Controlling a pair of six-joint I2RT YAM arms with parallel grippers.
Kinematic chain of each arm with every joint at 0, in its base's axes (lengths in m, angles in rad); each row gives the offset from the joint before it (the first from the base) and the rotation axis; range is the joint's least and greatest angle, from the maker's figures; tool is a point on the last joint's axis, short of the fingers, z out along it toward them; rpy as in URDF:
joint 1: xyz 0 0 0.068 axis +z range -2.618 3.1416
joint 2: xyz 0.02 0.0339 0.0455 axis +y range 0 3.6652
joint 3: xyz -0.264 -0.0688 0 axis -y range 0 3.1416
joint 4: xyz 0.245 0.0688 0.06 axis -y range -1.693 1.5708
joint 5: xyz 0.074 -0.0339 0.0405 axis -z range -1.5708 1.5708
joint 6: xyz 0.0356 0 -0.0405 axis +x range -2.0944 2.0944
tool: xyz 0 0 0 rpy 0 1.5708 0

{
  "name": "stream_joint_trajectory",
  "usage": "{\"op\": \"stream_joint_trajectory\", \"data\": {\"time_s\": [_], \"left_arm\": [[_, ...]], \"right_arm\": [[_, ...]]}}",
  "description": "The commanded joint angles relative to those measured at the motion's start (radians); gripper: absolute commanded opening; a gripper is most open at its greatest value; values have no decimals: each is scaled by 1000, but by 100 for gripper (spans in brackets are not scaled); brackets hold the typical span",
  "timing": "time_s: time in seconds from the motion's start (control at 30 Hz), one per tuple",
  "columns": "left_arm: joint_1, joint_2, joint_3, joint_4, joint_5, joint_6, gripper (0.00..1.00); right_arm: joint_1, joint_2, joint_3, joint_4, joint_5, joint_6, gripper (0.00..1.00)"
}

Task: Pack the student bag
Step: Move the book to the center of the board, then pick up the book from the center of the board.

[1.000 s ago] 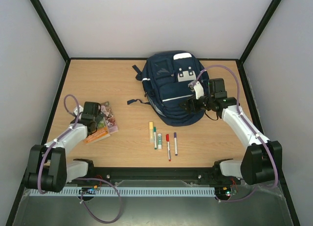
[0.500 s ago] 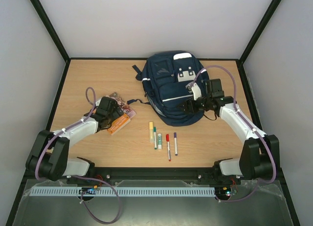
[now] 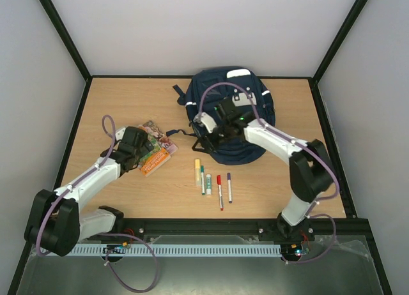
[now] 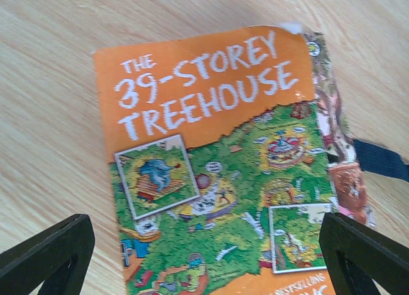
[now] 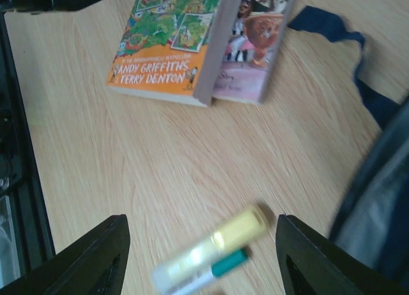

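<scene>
The left arm [image 3: 96, 173] stretches forward from its base and slants inward, wrist tipped down. The left gripper [image 4: 204, 221] faces downward with its jaws spread wide, one dark finger at each lower corner of the wrist view. The right arm [image 3: 275, 136] rises from its base, folds at the elbow and reaches across toward the left. The right gripper [image 5: 201, 244] points down, jaws likewise wide apart.

A "The 39-Storey Treehouse" paperback [image 4: 211, 148] lies partly over a pink-covered book [image 5: 255, 33] towards the left edge of the wooden bench [image 3: 115, 97]. Near the middle of the front edge, a yellow highlighter [image 3: 197, 171], green marker [image 3: 202, 179], red marker [image 3: 219, 191] and purple marker [image 3: 229, 187] lie side by side.
</scene>
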Motion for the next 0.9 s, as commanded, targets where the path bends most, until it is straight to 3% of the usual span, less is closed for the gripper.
{"op": "stream_joint_trajectory", "data": {"time_s": [0.0,0.23,0.53,0.67,0.87], "left_arm": [[23,-17,-25,-24,-43,-10,99],[111,-101,-148,120,134,28,99],[300,-102,-248,248,382,-9,97],[317,-109,-281,324,446,-11,84],[341,-110,-308,364,487,-34,81]], "right_arm": [[90,149,150,-60,43,45,61],[179,446,529,-179,-17,121,57],[213,676,764,-213,58,166,55],[212,743,826,-214,76,171,54],[212,844,917,-222,60,202,47]]}}
